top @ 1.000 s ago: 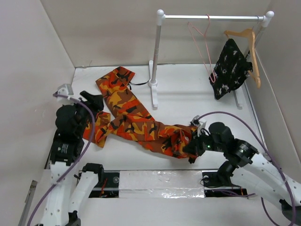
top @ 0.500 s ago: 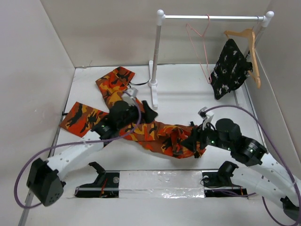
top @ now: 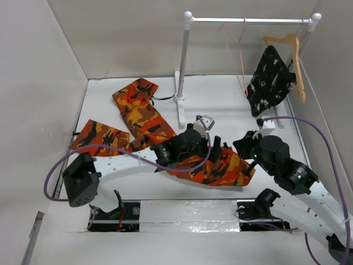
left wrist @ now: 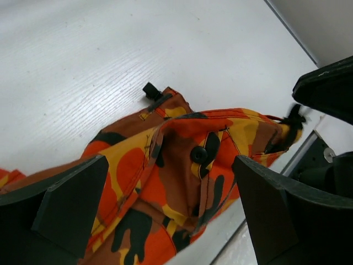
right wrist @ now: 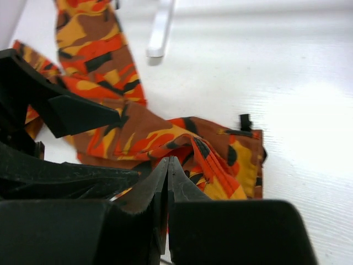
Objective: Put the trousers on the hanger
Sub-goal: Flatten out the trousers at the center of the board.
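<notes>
Orange, red and black camouflage fabric trousers (top: pixel 143 118) sprawl from the far-left corner to right of the middle, short of the near edge. The left gripper (left wrist: pixel 174 187) gapes wide just above them. The right gripper (right wrist: pixel 168 163) has its fingers pressed together. The thin pink wire hanger (top: pixel 243 55) hangs near the far-right corner.

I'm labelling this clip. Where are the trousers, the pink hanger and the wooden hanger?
trousers (top: pixel 138 113): top external view, on the fabric of the far leg.
pink hanger (top: pixel 234 58): top external view, on its long wire side.
wooden hanger (top: pixel 298 66): top external view, on its sloping right arm.
</notes>
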Available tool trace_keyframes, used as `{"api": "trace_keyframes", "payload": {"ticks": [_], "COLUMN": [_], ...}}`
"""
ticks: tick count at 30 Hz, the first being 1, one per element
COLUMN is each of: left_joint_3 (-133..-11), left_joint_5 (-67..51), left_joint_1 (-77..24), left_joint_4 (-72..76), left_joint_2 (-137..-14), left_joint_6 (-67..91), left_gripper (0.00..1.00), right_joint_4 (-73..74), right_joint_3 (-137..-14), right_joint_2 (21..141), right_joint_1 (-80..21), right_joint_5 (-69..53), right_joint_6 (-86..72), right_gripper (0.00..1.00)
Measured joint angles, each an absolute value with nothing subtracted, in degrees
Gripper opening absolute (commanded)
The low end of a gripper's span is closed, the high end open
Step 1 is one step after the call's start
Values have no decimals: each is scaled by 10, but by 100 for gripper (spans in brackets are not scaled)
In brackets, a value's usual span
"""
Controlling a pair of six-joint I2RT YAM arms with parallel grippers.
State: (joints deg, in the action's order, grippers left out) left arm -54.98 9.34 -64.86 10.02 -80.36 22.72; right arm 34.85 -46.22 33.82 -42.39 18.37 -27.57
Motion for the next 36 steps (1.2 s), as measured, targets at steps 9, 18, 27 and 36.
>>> {"api": "trace_keyframes", "payload": {"ticks": [9,18,27,36], "left_joint_3": [-679,-810,-776,-620], "left_joint_5": [82,-53,-140,-175], "left_joint_1": [-643,-593,-596,-599], "left_joint_4": [111,87,97,135], "left_joint_2": [-985,-1152,-1144,-995], "left_joint_6": [138,82,84,119], "left_gripper": [99,90,20,0], "right_joint_4": [342,344,342,317], "right_joint_3": [-452,-451,-431,-400], "right_joint_2": [308,268,281,308], "right_joint_1": [-386,-383,-383,-380], "right_joint_5": [193,198,202,208], "right_joint_6": [-279,-282,-284,-298], "right_gripper": [12,17,23,52]}}
